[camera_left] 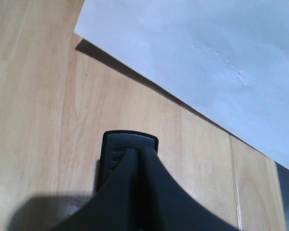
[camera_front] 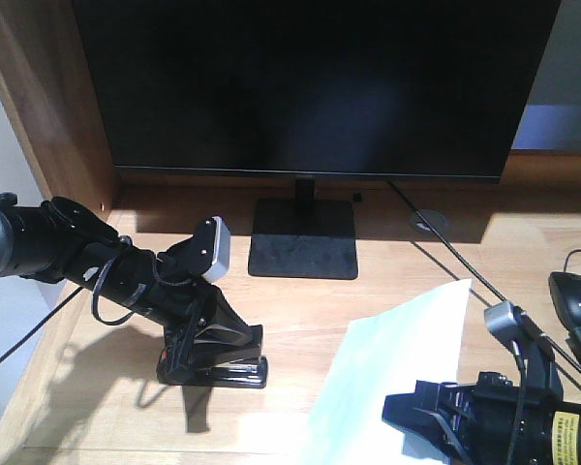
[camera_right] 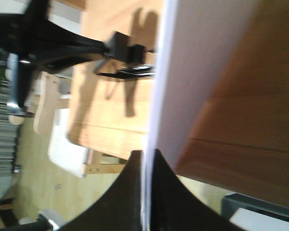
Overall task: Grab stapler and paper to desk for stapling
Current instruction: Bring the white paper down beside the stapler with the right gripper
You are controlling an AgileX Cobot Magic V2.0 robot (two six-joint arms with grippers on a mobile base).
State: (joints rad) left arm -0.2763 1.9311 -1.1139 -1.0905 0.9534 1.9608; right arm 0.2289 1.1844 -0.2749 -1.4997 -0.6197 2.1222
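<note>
My left gripper (camera_front: 228, 339) reaches in from the left and tilts down onto the stapler (camera_front: 242, 373). The left wrist view shows the jaws pressed together over the stapler's (camera_left: 118, 142) dark top, with one rounded end sticking out past my fingertips. The stapler looks to sit with its base down on the desk (camera_front: 445, 271), in front of the monitor (camera_front: 310, 87) and a little left of its foot.

My right gripper (camera_front: 407, 407) is at the near right, clamped on the near edge of the paper (camera_front: 387, 339). In the right wrist view the two fingers pinch the sheet (camera_right: 197, 62) with no gap between them. From that grip the paper slants away toward the monitor, and its far corner is up off the wood (the left wrist view shows a dark shadow running under its edge). The sheet is blank and white.

Stapler and paper are apart, with the stapler to the left and bare desk between them. A mouse (camera_front: 573, 295) lies at the right edge, beyond the paper.
</note>
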